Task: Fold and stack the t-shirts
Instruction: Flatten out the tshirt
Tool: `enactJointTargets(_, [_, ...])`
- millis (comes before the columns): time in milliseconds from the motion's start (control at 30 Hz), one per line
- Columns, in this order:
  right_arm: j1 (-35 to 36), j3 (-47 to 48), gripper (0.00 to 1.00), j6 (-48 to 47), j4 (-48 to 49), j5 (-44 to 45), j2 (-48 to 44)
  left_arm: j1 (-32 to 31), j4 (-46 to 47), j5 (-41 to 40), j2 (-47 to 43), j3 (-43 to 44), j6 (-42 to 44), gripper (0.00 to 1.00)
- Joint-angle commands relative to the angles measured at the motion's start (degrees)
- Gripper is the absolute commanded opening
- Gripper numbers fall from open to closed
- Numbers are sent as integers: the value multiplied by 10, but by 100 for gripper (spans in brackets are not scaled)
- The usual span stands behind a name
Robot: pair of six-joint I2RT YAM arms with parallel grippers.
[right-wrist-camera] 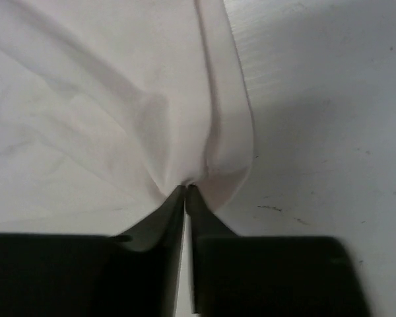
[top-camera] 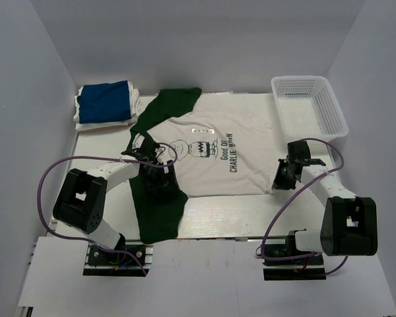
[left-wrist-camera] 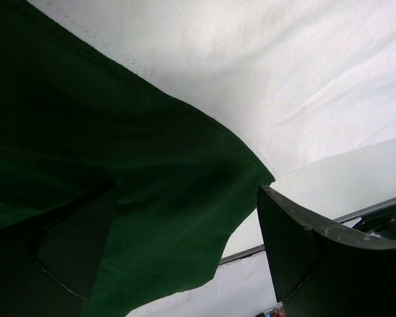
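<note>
The white Charlie Brown t-shirt (top-camera: 224,148) lies spread flat mid-table, print up. Its dark green sleeves lie spread out along its left side, from the back down to the front edge. The royal blue t-shirt (top-camera: 104,102) sits folded at the back left. My left gripper (top-camera: 152,157) hovers over the seam where green meets white. In the left wrist view it (left-wrist-camera: 185,198) is open wide, with green cloth (left-wrist-camera: 119,132) between the fingers and white cloth (left-wrist-camera: 251,79) beyond. My right gripper (top-camera: 280,177) is shut on the white shirt's near right corner, pinching bunched cloth (right-wrist-camera: 204,132) at the fingertips (right-wrist-camera: 186,188).
A white mesh basket (top-camera: 330,105) stands at the back right. The blue shirt rests on a folded white cloth (top-camera: 135,105). Bare table (top-camera: 251,218) shows in front of the white shirt. Grey walls close in on the left, right and back.
</note>
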Motion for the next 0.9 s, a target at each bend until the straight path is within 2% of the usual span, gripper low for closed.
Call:
enactJointTargets(0, [-6, -1, 3, 0, 8, -7, -9, 2, 4, -56, 42, -48, 5, 99])
enactJointTargets(33, [-7, 8, 0, 0, 6, -2, -11, 2, 4, -56, 42, -48, 5, 99])
enactJointTargets(167, [-12, 61, 0, -7, -27, 67, -35, 7, -13, -69, 64, -61, -13, 99])
enactJointTargets(267, [-16, 129, 0, 0, -89, 90, -44, 7, -25, -74, 64, -82, -20, 99])
enactJointTargets(333, [-19, 135, 0, -3, -118, 112, -67, 13, -25, -51, 64, -99, -26, 99])
enactJointTargets(433, [-20, 123, 0, 6, -135, 147, -94, 13, -32, -38, 69, -107, -26, 99])
enactJointTargets(600, [-51, 68, 0, 30, -149, 120, -93, 13, -49, -29, 69, -119, -26, 99])
enactJointTargets(667, [-56, 48, 0, 49, -154, 139, -89, 13, -66, -34, 55, -124, -32, 99])
enactJointTargets(733, [-69, 30, 7, 79, -168, 173, -81, 18, -73, -34, 48, -125, -38, 99])
enactJointTargets(767, [-71, 15, 14, 88, -166, 175, -82, 18, -74, -34, 48, -125, -38, 99])
enactJointTargets(800, [-77, 12, 30, 87, -162, 176, -81, 18, -82, -34, 48, -118, -38, 99])
enactJointTargets(833, [-79, 10, 56, 89, -149, 175, -80, 18, -97, -34, 43, -111, -38, 99])
enactJointTargets(867, [-80, 14, 90, 86, -144, 171, -78, 18, -105, -42, 43, -93, -38, 99])
